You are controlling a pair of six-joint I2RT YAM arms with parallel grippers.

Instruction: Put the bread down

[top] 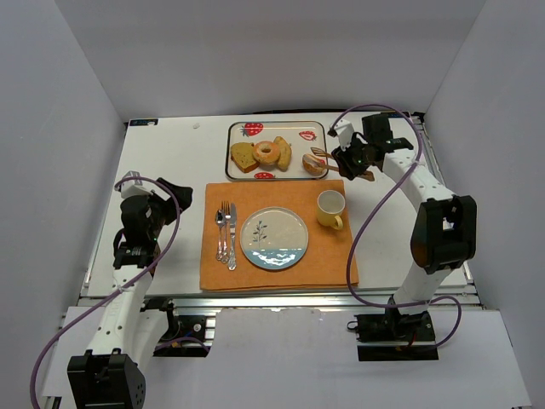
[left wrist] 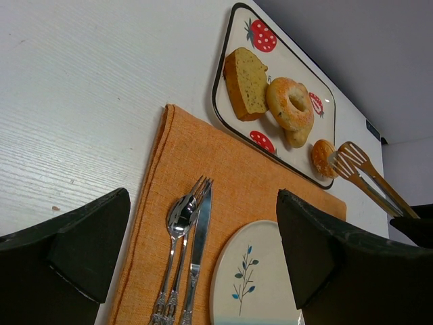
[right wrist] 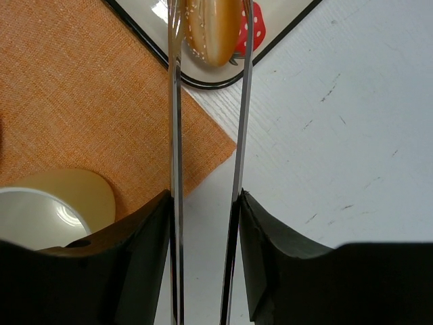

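White table (top: pixel 174 158): right pincer (right wrist: pixel 203 210) on tongs (right wrist: pixel 175 135) around bun (right wrist: pixel 212 30)

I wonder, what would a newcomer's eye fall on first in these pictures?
The orange placemat mid-table stands out, set with a plate, cutlery and a yellow mug. Behind it, a strawberry-patterned tray holds bread, and the right pincer grips tongs that straddle a small roll at the tray's right end.
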